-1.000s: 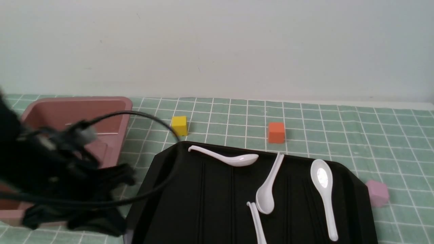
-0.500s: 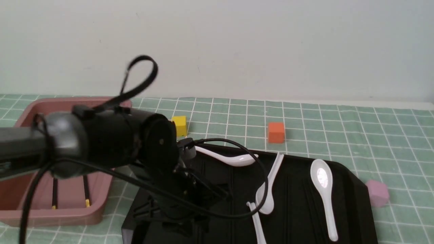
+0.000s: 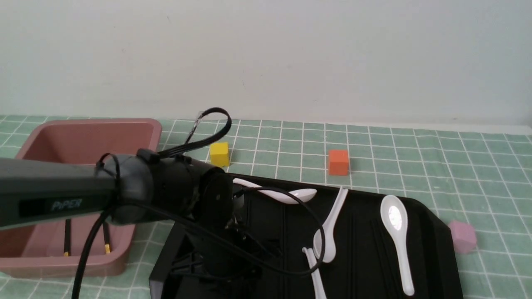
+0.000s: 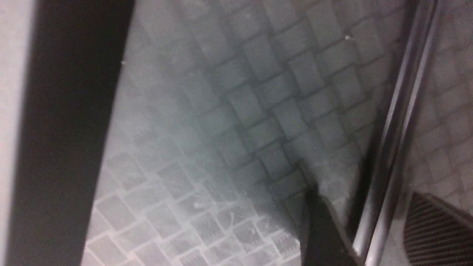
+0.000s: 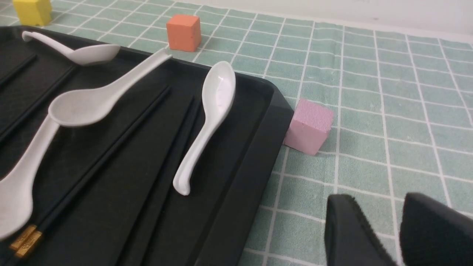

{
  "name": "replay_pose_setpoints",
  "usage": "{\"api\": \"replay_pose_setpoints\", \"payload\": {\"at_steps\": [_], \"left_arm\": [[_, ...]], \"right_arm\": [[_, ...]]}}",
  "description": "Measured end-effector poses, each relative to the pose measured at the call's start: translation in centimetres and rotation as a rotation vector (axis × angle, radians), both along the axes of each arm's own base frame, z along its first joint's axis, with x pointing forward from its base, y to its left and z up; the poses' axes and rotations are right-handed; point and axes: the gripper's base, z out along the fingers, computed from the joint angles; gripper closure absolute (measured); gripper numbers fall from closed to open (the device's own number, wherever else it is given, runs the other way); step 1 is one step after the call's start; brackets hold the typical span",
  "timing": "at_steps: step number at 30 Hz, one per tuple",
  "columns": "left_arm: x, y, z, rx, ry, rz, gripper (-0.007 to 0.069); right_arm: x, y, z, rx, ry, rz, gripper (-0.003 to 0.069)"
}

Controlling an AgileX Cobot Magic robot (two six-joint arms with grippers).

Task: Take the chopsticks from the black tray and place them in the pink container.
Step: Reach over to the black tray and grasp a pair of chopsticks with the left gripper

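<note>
The black tray [image 3: 374, 270] [image 5: 236, 155] lies in the middle of the cloth. Black chopsticks [image 5: 111, 155] with gold tips [image 5: 24, 240] rest on it among the spoons, and more chopsticks [image 5: 177, 147] lie alongside. Two chopsticks [image 3: 66, 238] lie inside the pink container [image 3: 137, 128] at the left. My left arm [image 3: 208, 199] reaches over the tray's left part. The blurred left gripper [image 4: 362, 207] is open just above the glossy tray floor [image 4: 240, 111]; a shiny line runs between its fingers, ridge or stick I cannot tell. My right gripper [image 5: 377, 199] stands open over the cloth beside the tray's right rim.
Several white soup spoons [image 3: 397, 232] [image 5: 212, 107] lie on the tray. A yellow cube [image 3: 219, 153] and an orange cube [image 3: 338, 162] stand behind it. A pale pink cube [image 3: 462, 236] [image 5: 309, 125] sits against its right corner. A wall closes off the back.
My left arm has swung right from over the pink container to the tray's left part and dropped lower. Two chopsticks have come into sight in the container.
</note>
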Motion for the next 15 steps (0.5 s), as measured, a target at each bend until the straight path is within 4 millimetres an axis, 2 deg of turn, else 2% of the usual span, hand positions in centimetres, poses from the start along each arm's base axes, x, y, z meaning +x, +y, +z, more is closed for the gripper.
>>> {"api": "replay_pose_setpoints", "payload": {"at_steps": [6, 9, 12, 15], "left_arm": [[0.05, -0.04, -0.25, 0.012, 0.016, -0.004, 0.0358], [0.12, 0.01, -0.38, 0.028, 0.018, -0.018, 0.0421], [0.11, 0.09, -0.42, 0.043, 0.017, -0.042, 0.0514], [0.07, 0.11, -0.42, 0.046, 0.020, -0.046, 0.0518]], "right_arm": [[0.00, 0.00, 0.00, -0.001, 0.000, 0.000, 0.0419], [0.00, 0.00, 0.00, -0.001, 0.000, 0.000, 0.0419], [0.00, 0.00, 0.00, -0.001, 0.000, 0.000, 0.0419], [0.00, 0.00, 0.00, -0.001, 0.000, 0.000, 0.0419]]}}
